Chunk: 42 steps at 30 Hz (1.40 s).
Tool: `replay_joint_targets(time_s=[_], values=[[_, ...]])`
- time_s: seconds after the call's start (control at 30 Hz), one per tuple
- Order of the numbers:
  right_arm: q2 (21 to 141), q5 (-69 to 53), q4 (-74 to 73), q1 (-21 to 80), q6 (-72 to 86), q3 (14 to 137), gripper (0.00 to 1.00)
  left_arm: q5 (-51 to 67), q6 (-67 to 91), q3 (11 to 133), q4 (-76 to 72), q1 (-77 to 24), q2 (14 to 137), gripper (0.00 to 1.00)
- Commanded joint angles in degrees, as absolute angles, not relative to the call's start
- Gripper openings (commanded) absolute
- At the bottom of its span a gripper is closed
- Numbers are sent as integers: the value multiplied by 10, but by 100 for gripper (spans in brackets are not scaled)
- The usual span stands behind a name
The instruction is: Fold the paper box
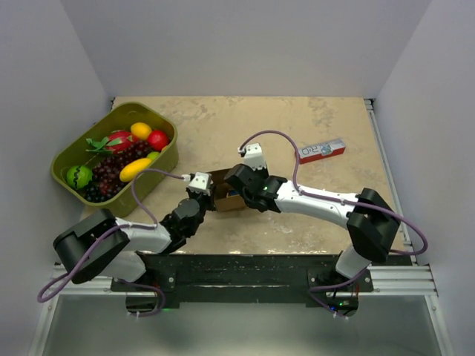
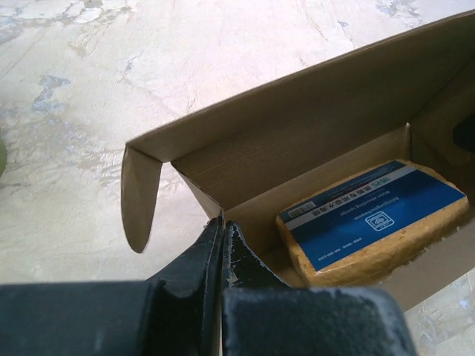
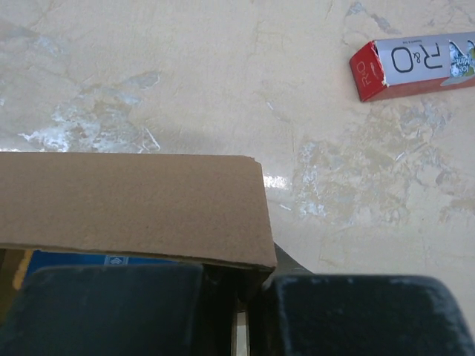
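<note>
The paper box (image 1: 231, 202) is plain brown cardboard and stands open in the middle of the table between both arms. In the left wrist view the box (image 2: 297, 111) holds a yellow block with a blue label (image 2: 375, 215), and a rounded side flap (image 2: 139, 194) hangs outward. My left gripper (image 2: 223, 226) is shut on the box's left side wall; it also shows in the top view (image 1: 208, 194). In the right wrist view the lid flap (image 3: 133, 204) stands up and hides most of the inside. My right gripper (image 3: 239, 289) is shut on the box's wall below the flap; it also shows in the top view (image 1: 236, 185).
A green bin (image 1: 165, 162) of toy fruit stands at the left. A narrow red-and-white carton (image 1: 323, 150) lies at the back right; it also shows in the right wrist view (image 3: 415, 65). Walls close in the table on the left, right and far sides.
</note>
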<state>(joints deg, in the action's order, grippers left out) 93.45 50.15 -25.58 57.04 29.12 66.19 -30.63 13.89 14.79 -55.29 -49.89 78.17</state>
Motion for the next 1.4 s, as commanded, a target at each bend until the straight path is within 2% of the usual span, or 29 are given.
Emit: replay_joint_targets(time_s=[0.0, 0.33, 0.4, 0.43, 0.47, 0.53, 0.57, 0.67, 0.73, 0.97, 1.03, 1.37], values=[[926, 482, -182, 585, 329, 639, 0, -239, 141, 149, -647, -512, 789, 0], [883, 481, -199, 588, 362, 570, 0, -236, 147, 120, -671, -519, 797, 0], [872, 475, -219, 591, 369, 568, 3, -241, 142, 115, -670, -522, 796, 0], [866, 467, -227, 593, 369, 567, 6, -243, 138, 113, -670, -524, 795, 0], [851, 461, -232, 594, 369, 566, 18, -244, 135, 112, -669, -526, 793, 0], [834, 452, -253, 599, 370, 564, 33, -256, 123, 109, -664, -535, 791, 0], [816, 440, -258, 602, 373, 558, 46, -259, 120, 108, -663, -539, 788, 0], [788, 415, -279, 605, 374, 547, 60, -276, 106, 105, -661, -553, 787, 0], [766, 389, -294, 606, 372, 539, 65, -288, 101, 104, -659, -560, 787, 0], [715, 318, -326, 606, 369, 519, 70, -335, 84, 105, -662, -592, 804, 0], [694, 301, -343, 606, 374, 513, 76, -356, 83, 109, -657, -599, 810, 0], [585, 207, -445, 606, 338, 540, 77, -388, 99, 104, -665, -609, 836, 0]])
